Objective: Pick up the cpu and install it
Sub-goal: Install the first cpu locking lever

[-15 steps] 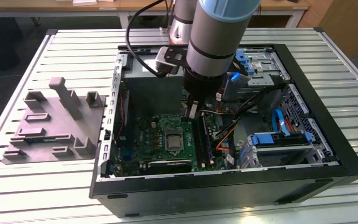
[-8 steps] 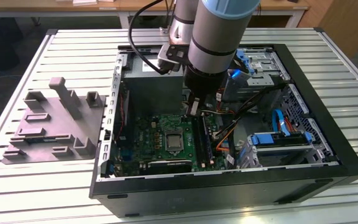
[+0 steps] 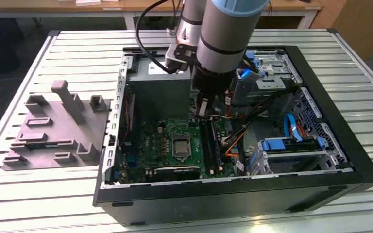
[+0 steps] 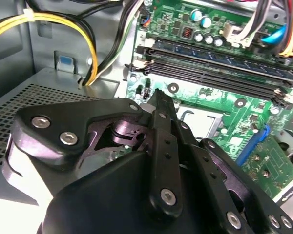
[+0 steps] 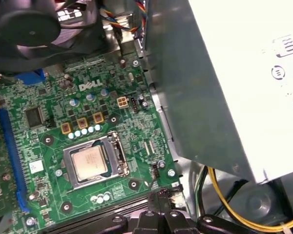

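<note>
The cpu (image 5: 89, 162) sits in its socket (image 5: 118, 155), lower left of the first wrist view; our gripper (image 5: 160, 195), fingers clenched empty, should move until centred overhead.

The arm (image 3: 228, 34) reaches steeply downward, wrist nearly vertical. Its gripper (image 4: 158, 97) points down, black jaws pressed together at their tips

A robotics lab: an opened computer case (image 3: 238, 194) on a slatted aluminium table (image 3: 31, 204), wooden benches (image 3: 109, 6) behind
</note>
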{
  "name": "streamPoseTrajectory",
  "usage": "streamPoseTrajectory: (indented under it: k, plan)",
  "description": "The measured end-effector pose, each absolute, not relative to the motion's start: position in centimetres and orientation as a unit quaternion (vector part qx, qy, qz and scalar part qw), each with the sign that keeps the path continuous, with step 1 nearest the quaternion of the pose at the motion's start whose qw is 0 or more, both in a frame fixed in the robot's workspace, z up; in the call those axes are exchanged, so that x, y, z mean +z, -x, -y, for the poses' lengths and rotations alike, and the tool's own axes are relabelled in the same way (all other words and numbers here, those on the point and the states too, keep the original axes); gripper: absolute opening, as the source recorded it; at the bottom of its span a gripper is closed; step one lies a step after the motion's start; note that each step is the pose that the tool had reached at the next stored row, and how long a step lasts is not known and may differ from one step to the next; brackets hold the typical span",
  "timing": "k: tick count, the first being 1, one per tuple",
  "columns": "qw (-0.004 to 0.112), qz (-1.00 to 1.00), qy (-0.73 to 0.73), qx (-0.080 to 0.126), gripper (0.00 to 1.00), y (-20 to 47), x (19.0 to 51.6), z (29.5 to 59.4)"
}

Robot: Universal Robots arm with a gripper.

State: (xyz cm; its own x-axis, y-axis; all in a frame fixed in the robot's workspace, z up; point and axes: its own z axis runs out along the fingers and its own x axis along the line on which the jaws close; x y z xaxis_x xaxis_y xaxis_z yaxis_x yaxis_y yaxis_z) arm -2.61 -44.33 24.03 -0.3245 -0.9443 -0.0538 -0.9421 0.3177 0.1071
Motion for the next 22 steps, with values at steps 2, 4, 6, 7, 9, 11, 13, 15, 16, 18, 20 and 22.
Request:
streamPoseTrajectory:
  k: [2,4,6,7,9,11,13,15,16,18,20,22]
  plan:
    - [0.009,0.812,-0.581,-0.059,0.11,2.7,23.9,44.1]
    - [0.009,0.812,-0.581,-0.059,0.11,2.9,23.8,43.9]
    - [0.008,0.812,-0.581,-0.059,0.11,3.2,23.7,43.8]
    - [0.008,0.812,-0.581,-0.059,0.11,3.2,23.7,43.7]
    - [0.008,0.811,-0.581,-0.058,0.11,3.2,23.6,43.7]
    - [0.008,0.811,-0.582,-0.058,0.11,3.3,23.6,43.7]
    - [0.010,0.811,-0.583,-0.055,0.11,3.3,23.6,43.7]
    - [0.014,0.810,-0.584,-0.050,0.11,3.3,23.6,43.7]
    - [0.016,0.810,-0.584,-0.047,0.11,3.4,23.6,43.7]
    - [0.021,0.810,-0.585,-0.040,0.11,3.4,23.6,43.7]
    - [0.022,0.808,-0.587,-0.038,0.11,3.6,23.6,43.8]
    - [0.022,0.804,-0.593,-0.037,0.11,3.7,23.6,43.8]
